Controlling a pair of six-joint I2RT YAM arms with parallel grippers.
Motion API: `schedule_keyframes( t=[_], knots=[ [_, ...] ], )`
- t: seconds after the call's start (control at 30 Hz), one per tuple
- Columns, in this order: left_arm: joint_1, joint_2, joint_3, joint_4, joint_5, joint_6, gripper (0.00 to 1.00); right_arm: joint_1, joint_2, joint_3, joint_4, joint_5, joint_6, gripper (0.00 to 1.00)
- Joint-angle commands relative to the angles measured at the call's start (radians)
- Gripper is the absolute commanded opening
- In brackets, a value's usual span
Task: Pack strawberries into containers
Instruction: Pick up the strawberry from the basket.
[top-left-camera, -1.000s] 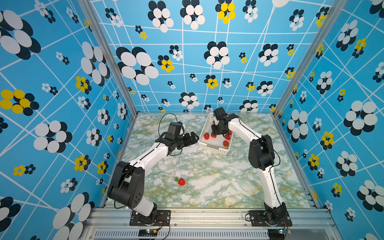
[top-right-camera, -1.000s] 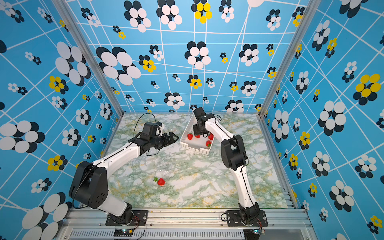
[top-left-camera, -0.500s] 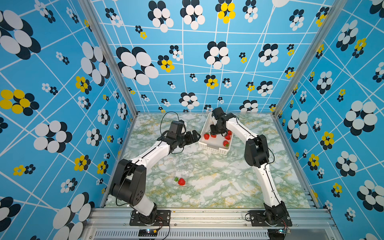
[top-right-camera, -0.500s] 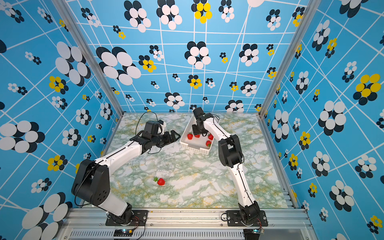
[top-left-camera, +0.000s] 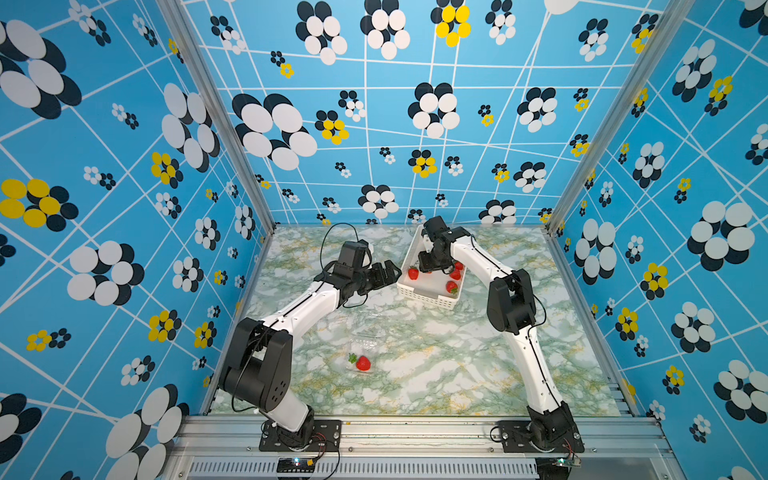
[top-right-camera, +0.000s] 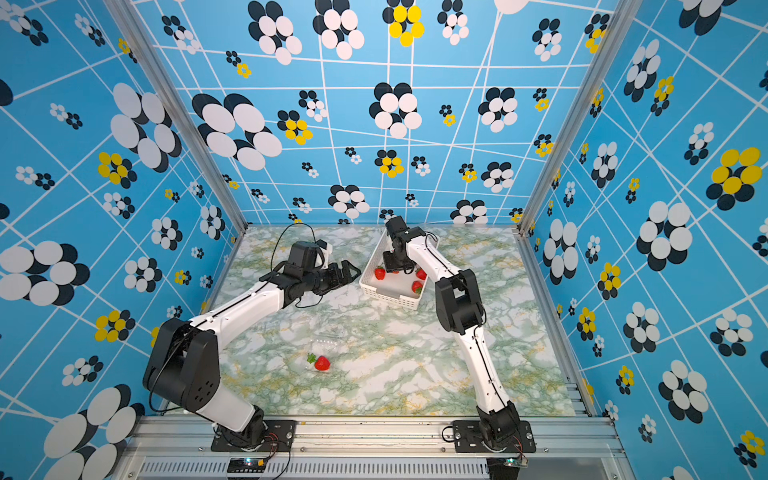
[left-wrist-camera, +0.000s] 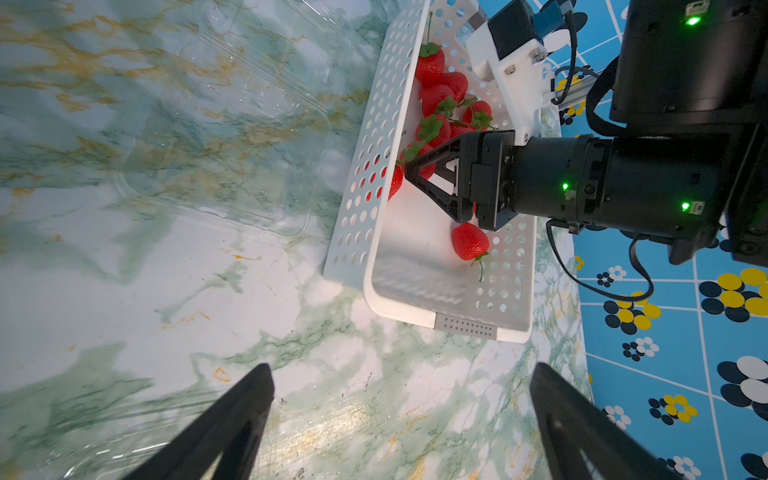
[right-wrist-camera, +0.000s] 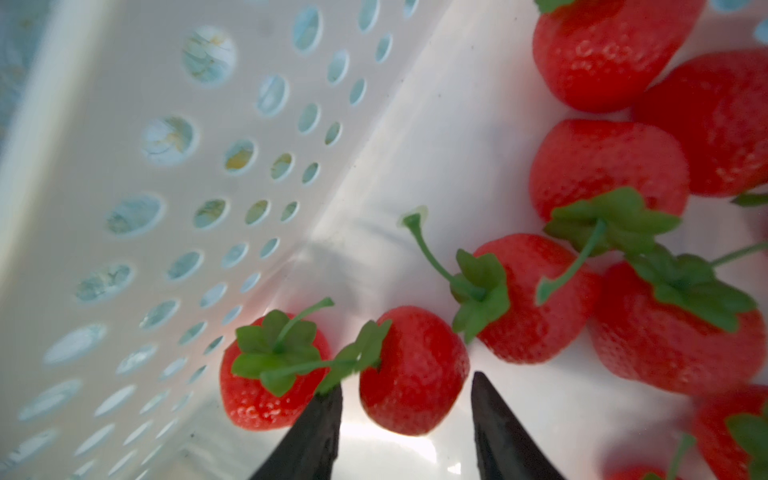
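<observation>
I saw my right gripper (right-wrist-camera: 404, 384) spread inside the white basket (top-left-camera: 424, 297), one strawberry (right-wrist-camera: 413, 370) between its fingertips, unclamped. My left gripper (left-wrist-camera: 401, 369) gaped wide at the basket's nine o'clock; a container (top-left-camera: 368, 341) lay at its six.

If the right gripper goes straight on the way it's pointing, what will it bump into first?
Probably the strawberry lying just ahead, between the open fingers of the right gripper. Past it is only the floor of the white basket. Depth is hard to judge here.

Left jaws wide, right jaws parted
</observation>
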Motion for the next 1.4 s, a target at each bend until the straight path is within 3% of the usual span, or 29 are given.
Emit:
schedule_keyframes(
  t=[0.0, 0.43, 0.8, 0.93, 1.37],
  knots=[
    [-0.003, 0.002, 0.027, -0.02, -0.004, -0.002, 0.98, -0.008, 0.02, 0.004, -0.025, -0.016, -0.008, 0.51],
    [-0.004, 0.002, 0.03, -0.027, -0.008, -0.003, 0.97, -0.02, 0.07, 0.072, -0.042, -0.068, -0.035, 0.5],
    [-0.004, -0.007, 0.024, -0.029, -0.009, 0.001, 0.97, -0.02, 0.024, 0.048, -0.043, -0.065, -0.041, 0.26],
    [-0.001, -0.025, 0.018, -0.042, -0.018, 0.009, 0.97, -0.02, -0.031, 0.005, -0.029, -0.067, -0.037, 0.21],
    [0.073, -0.171, -0.058, -0.101, -0.035, 0.029, 0.97, 0.027, -0.347, -0.269, 0.037, -0.082, -0.009, 0.21]
  ],
)
